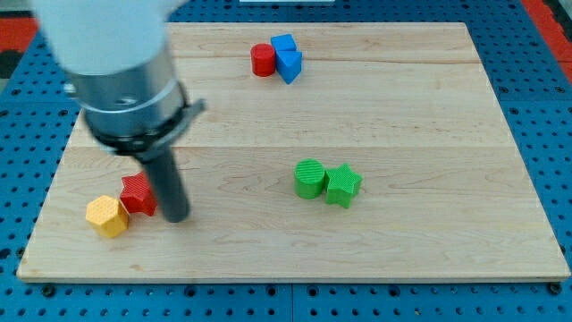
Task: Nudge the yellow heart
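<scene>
Pushing end: my tip (pixel 176 217) is standing on the board as a plain dark rod under a blurred grey metal housing; it is gripping nothing.
Yellow block (pixel 107 216): is lying near the view's bottom-left corner, showing faceted sides and a ribbed top; a heart outline is not showing clearly. It is sitting to the left of my tip, apart from it.
Red star (pixel 138 194): is touching the yellow block's upper right and sitting just beside the rod.
Wooden board (pixel 429 116): is showing pale, smooth grain, lying on blue pegboard (pixel 545 107).
Open room: the yellow block is sitting close to the left and bottom edges.
Count: seven blocks are showing, in two pairs and a group of three: yellow block and red star; red cylinder (pixel 262 60) beside two blue blocks (pixel 286 55) at top; green cylinder (pixel 309 178) touching a green star (pixel 343 185) right of centre.
</scene>
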Robot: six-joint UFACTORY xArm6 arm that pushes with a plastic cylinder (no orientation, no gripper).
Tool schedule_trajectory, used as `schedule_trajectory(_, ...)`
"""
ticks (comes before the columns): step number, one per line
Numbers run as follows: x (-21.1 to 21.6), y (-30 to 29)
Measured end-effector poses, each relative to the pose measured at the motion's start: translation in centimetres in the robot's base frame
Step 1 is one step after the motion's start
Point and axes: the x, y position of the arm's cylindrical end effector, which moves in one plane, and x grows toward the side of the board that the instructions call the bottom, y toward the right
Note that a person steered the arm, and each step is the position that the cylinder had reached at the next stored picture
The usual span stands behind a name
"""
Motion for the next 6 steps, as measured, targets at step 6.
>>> schedule_trajectory(6,-10.5,3.5)
